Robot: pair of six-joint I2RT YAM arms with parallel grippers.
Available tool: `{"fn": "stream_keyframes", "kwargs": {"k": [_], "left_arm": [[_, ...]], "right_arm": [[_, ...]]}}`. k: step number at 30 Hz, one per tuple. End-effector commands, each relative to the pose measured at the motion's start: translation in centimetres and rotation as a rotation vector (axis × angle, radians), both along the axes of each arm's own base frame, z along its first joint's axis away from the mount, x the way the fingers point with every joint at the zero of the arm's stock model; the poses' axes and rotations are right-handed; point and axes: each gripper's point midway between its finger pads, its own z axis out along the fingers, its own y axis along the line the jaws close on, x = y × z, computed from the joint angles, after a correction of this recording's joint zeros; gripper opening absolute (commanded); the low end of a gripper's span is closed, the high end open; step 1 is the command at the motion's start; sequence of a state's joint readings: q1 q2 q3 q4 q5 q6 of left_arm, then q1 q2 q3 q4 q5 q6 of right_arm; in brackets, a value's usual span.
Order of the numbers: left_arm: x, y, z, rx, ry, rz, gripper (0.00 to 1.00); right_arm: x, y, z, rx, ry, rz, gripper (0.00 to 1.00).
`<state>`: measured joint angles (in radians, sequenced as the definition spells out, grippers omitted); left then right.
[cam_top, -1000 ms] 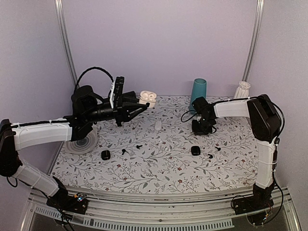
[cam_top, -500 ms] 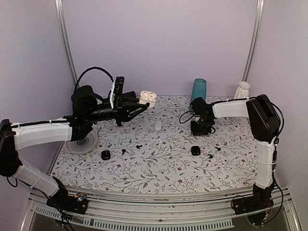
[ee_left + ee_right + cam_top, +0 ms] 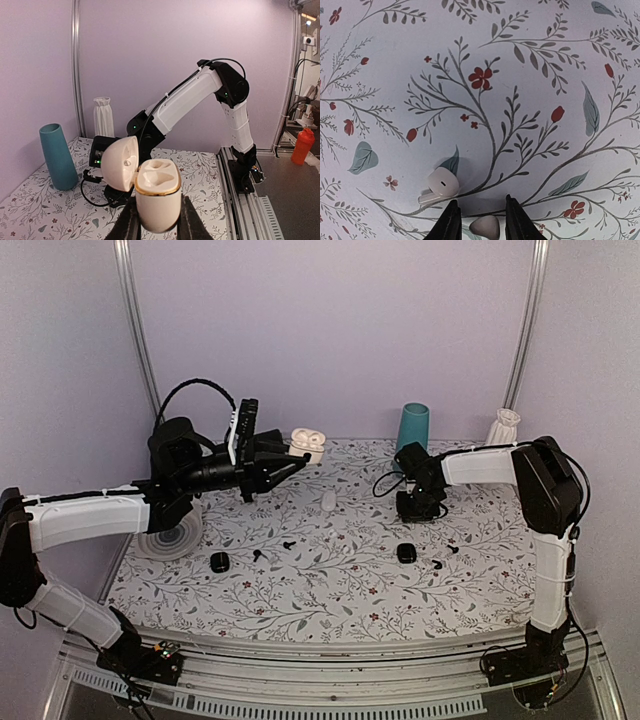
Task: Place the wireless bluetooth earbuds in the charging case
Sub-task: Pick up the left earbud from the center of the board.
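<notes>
My left gripper (image 3: 297,456) is shut on the open white charging case (image 3: 307,444) and holds it in the air at the back left. In the left wrist view the case (image 3: 158,196) sits between the fingers (image 3: 131,224), lid swung left, both sockets empty. My right gripper (image 3: 421,504) is low over the table right of centre, jaws a little apart. In the right wrist view a white earbud (image 3: 440,183) lies just ahead and left of the fingertips, and a pale rounded piece (image 3: 485,227) sits between the jaws with gaps on both sides. Black earbuds (image 3: 289,541) (image 3: 437,563) lie on the table.
Two small black cases (image 3: 219,561) (image 3: 406,553) and a white pebble-shaped piece (image 3: 329,500) lie on the floral table. A teal vase (image 3: 412,427) and a white vase (image 3: 503,426) stand at the back. A grey round disc (image 3: 170,536) is at the left edge.
My right gripper has opened slightly over the table. The left arm and the case have not moved.
</notes>
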<state>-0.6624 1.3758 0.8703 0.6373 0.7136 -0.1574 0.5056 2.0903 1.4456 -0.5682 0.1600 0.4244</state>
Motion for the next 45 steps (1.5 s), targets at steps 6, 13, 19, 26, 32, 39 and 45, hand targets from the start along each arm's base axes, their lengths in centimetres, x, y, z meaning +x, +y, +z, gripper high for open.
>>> {"fn": "stream_keyframes", "kwargs": {"k": [6,13,19,26,32,39,45], "left_arm": [[0.3,0.1,1.2,-0.019,-0.030,0.000,0.00],[0.3,0.0,1.2,-0.018,-0.029,-0.001,0.00],[0.4,-0.1,1.2,-0.019,-0.026,-0.001,0.00],[0.5,-0.1,1.2,-0.020,-0.018,0.001,0.00],[0.6,-0.2,1.2,-0.021,-0.016,0.001,0.00],[0.6,-0.2,1.2,-0.021,-0.014,0.001,0.00],[0.7,-0.3,1.1,-0.019,-0.011,-0.002,0.00]], "right_arm": [[-1.5,-0.8,-0.8,0.006,0.046,0.015,0.30],[-1.8,-1.0,-1.0,0.024,0.052,0.025,0.28],[-1.8,-1.0,-1.0,0.059,0.054,0.039,0.27],[-2.0,-0.5,-1.0,0.084,0.063,0.059,0.24],[-2.3,-0.5,-0.9,0.086,0.064,0.076,0.28],[-2.7,-0.9,-0.8,0.073,0.070,0.080,0.30],[-2.6,-1.1,-1.1,0.053,0.074,0.077,0.26]]}}
